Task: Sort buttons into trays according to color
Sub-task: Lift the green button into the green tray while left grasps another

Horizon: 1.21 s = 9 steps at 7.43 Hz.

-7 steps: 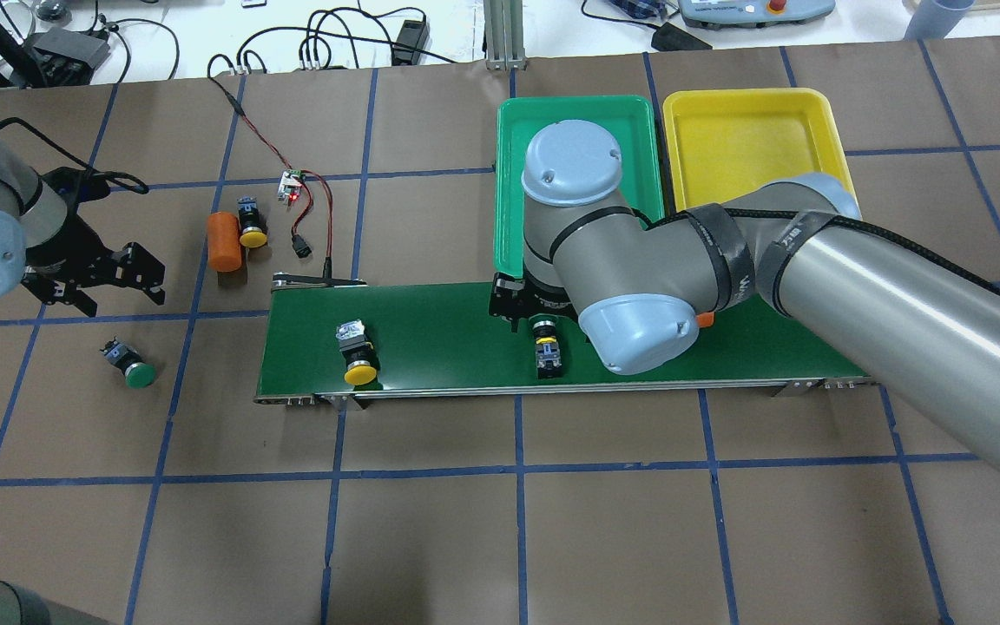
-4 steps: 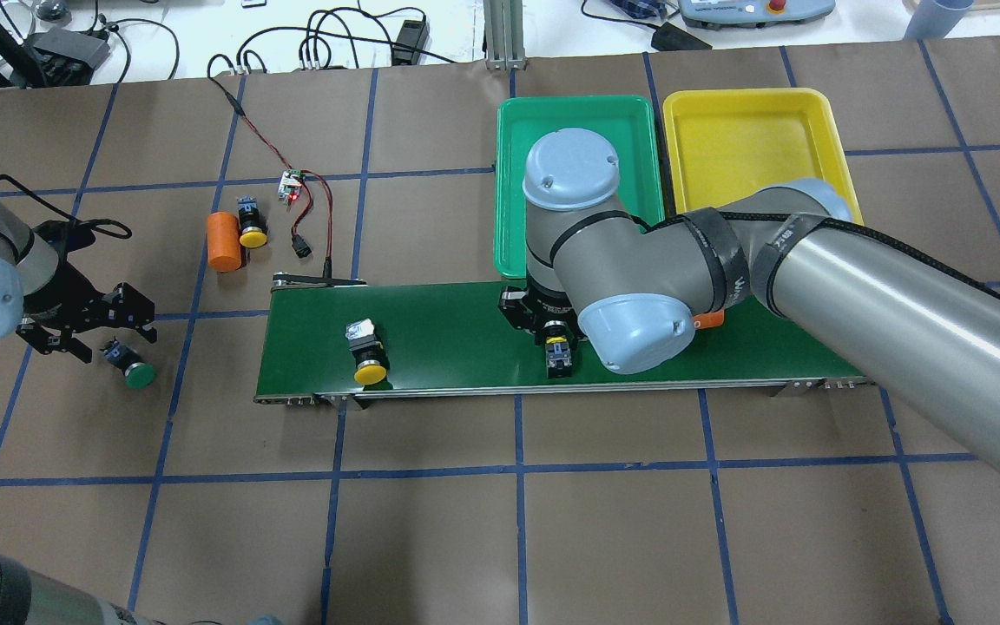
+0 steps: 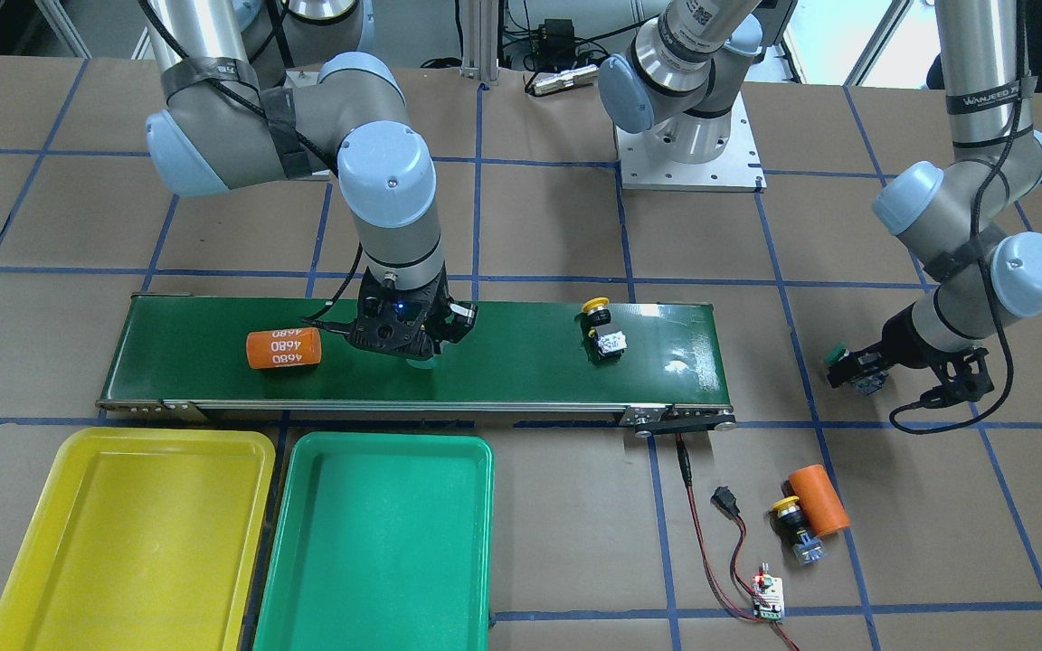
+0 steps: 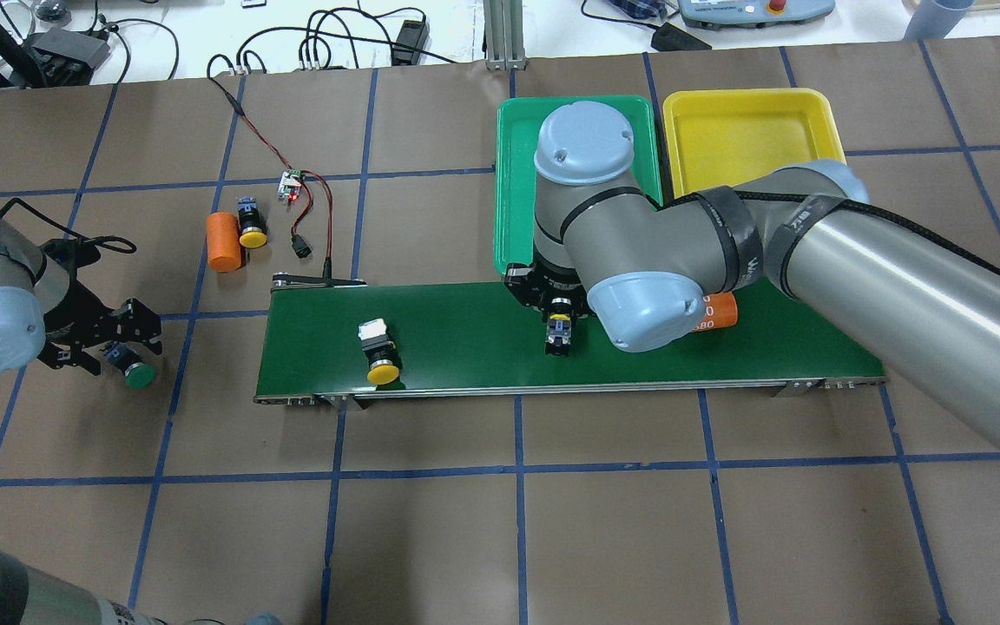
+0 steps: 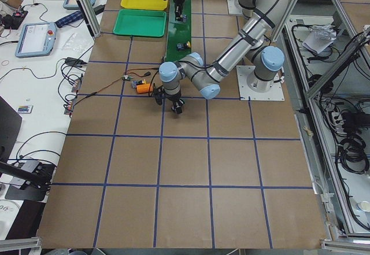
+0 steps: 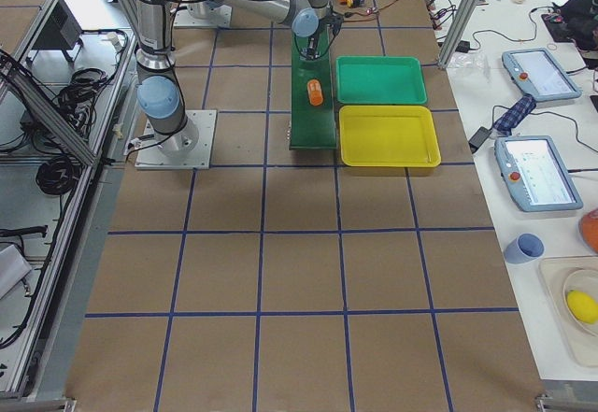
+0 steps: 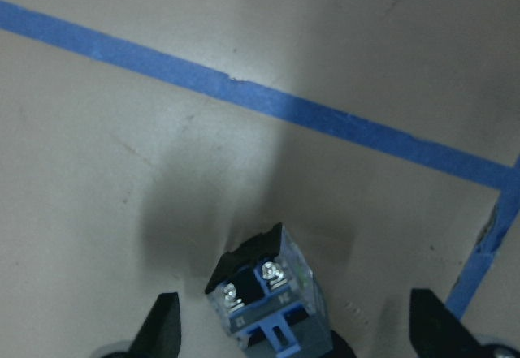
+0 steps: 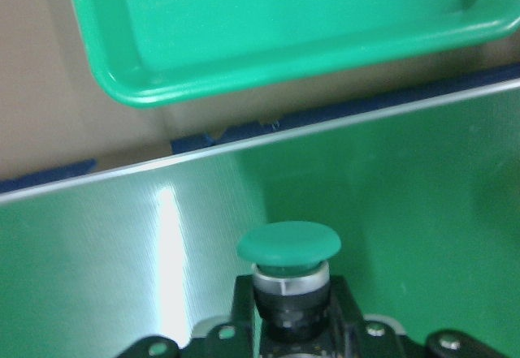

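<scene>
- Green-capped push-button [image 8: 288, 244] with a black body is held on its side just above the long dark-green conveyor belt [image 4: 457, 338]. Its long axis runs near to far, with the cap toward the far edge and the contact block toward the near edge.
- The right gripper [image 8: 291, 317] straddles it from above. The jaws are narrow and press the black body on its left and right, so it looks gripped.
- The shallow green plastic tray [image 4: 513, 174] sits just beyond the belt's far edge, straight ahead of the cap. The carry is probably a short lift, then a move far along the button's own axis.
- The belt is smooth and glossy, so a loose hold could let the round body slip.
- An orange cylinder [image 4: 720, 310] lies on the belt close to the right of the wrist. A yellow-capped button [image 4: 383, 360] lies well apart to the left.
- The left gripper [image 7: 298, 327] hangs wide over a second green-capped button [image 4: 137, 373] on the brown paper tabletop [image 4: 430, 538]. That button is off the belt's left end and well apart from the tray.
</scene>
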{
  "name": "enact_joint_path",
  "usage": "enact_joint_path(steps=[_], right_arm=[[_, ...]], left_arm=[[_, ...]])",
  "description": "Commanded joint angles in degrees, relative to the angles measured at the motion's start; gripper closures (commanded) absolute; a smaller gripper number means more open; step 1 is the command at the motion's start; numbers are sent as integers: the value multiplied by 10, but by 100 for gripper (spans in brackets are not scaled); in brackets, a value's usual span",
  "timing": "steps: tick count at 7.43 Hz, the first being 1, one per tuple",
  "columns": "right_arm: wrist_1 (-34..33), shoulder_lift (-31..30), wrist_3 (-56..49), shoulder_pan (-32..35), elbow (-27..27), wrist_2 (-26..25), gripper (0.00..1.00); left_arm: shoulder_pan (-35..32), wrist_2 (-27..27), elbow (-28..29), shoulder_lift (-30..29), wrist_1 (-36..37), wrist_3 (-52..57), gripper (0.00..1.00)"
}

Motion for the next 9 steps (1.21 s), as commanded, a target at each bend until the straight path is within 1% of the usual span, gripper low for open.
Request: enact_joint_path(steps=[1, 2, 3, 4, 5, 7, 8, 9], right_arm=[[0, 7, -25, -47, -59, -1, 100], [-7, 17, -84, -69, -67, 2, 100], [-44, 33, -114, -83, -69, 0, 100], [-74, 55, -122, -86, -74, 1, 100], [-93, 81, -122, -92, -89, 0, 100], [-104, 120, -121, -94, -112, -4, 100], [-141, 142, -119, -94, -115, -4, 92], [-184, 159, -120, -94, -112, -6, 58]], left_arm=[[-1, -2, 2, 2, -2, -1, 100], [-4, -1, 9, 16, -5, -1, 100], [-14, -1, 22, 31, -12, -1, 100], [-46, -9, 24, 45, -18, -1, 100], [-102, -8, 28, 62, -52, -1, 100], [-191, -13, 41, 87, -86, 0, 100], [-228, -25, 52, 95, -98, -1, 100], [-263, -30, 60, 100, -120, -32, 100]])
